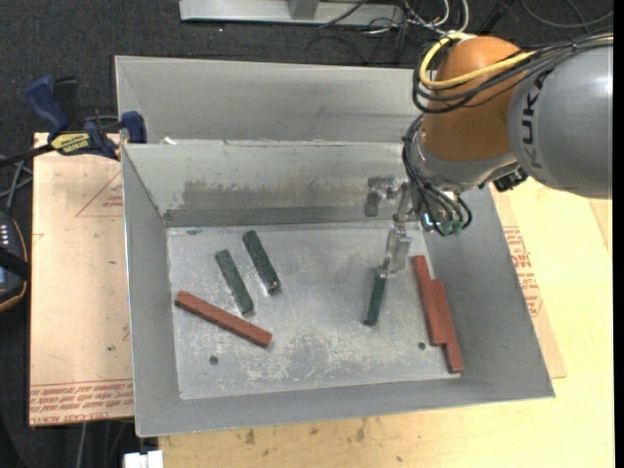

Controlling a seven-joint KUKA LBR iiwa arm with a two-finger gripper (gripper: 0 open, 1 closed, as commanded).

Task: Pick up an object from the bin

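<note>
My gripper [394,257] hangs low in the right half of the bin, under the orange wrist cover. Its tip is right at the upper end of a dark green bar [373,300], which lies nearly upright in the view on the bin floor. Whether it touches the bar I cannot tell. Just to the right, two red-brown bars [436,312] lie side by side along the bin's right wall, close to the gripper but apart from it.
On the left of the floor lie two more dark green bars [234,282] [261,260], side by side and slanted. A long red-brown bar [222,320] lies below them. The arm comes in from the upper right over the bin's far corner.
</note>
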